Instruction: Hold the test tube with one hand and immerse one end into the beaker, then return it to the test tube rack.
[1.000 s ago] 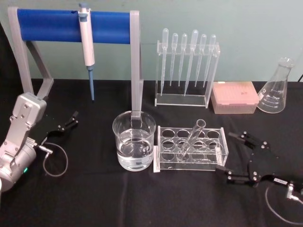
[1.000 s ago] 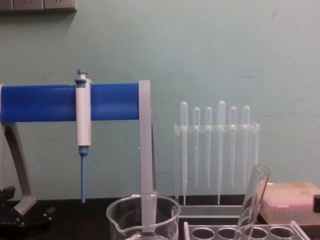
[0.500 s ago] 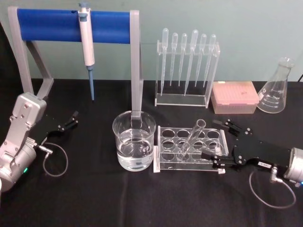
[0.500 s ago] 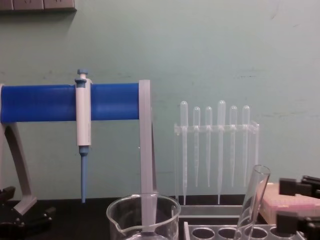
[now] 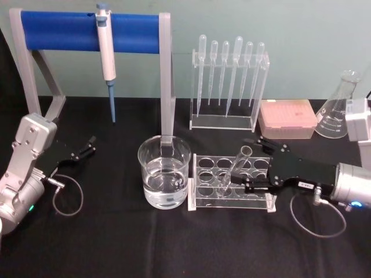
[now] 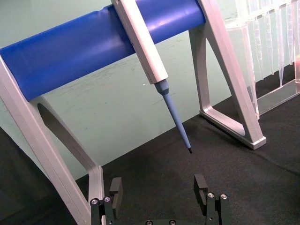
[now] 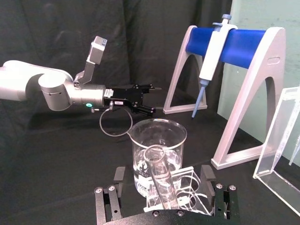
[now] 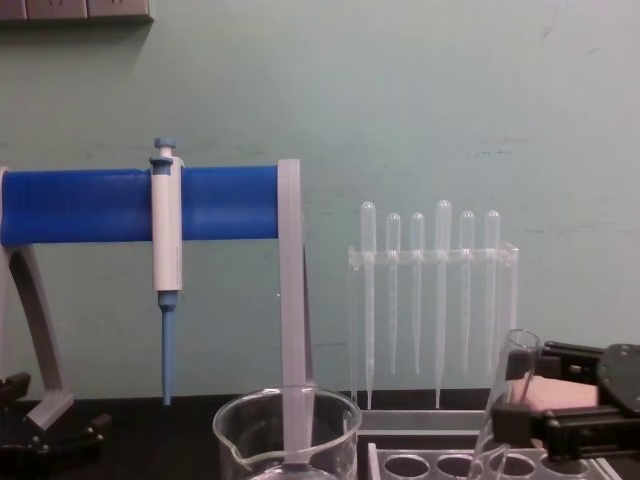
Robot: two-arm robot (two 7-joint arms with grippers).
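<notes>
At the left of the head view, the left gripper (image 5: 85,147) lies low over the table (image 5: 116,243) with its jaws apart, well apart from the beaker (image 5: 164,174) at centre. Just right of the beaker, the test tube (image 5: 233,169) leans in the rack (image 5: 203,198), its rim tilted up and right toward the nearer right gripper (image 5: 251,164), whose spread jaws seem to straddle its upper part unclamped. The white label (image 5: 305,185) there is unreadable.

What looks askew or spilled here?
Only the test tube: it leans at a slant in the rack, rim tipped toward the open right gripper. Nothing looks spilled or broken. The left gripper sits parked far left.
</notes>
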